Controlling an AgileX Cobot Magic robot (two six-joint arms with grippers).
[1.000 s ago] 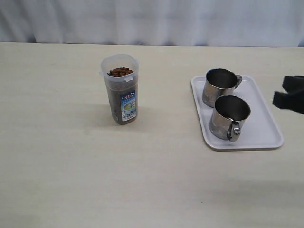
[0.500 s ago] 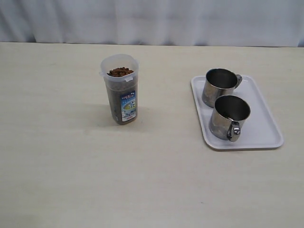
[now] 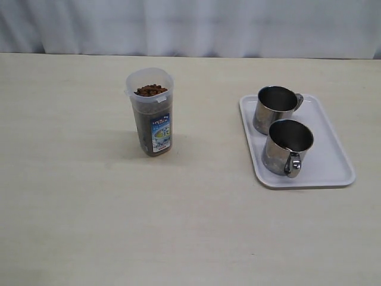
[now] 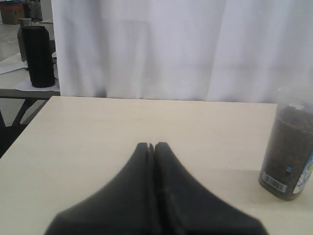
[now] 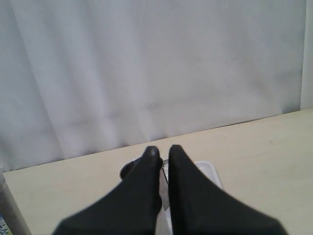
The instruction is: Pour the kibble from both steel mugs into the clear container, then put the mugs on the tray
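The black right gripper (image 5: 164, 149) has withdrawn, closed and empty like the left gripper (image 4: 150, 145); it should retreat clear of the shiny steel mugs (image 3: 287, 146) on the flat white plastic tray (image 3: 336, 156).

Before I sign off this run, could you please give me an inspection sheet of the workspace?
Surface: pale table, no loose pellets seen.
Job's things: clear container upright, kibble nearly to its rim; rear mug and front mug upright, close together on the tray, no kibble visible in them.
Clutter: nothing seen.
Grippers: left tool shut, empty; right tool shut, empty; neither touches anything.
Cables: nothing seen.
Surroundings: white curtain behind the table; black cylinder on a side table.
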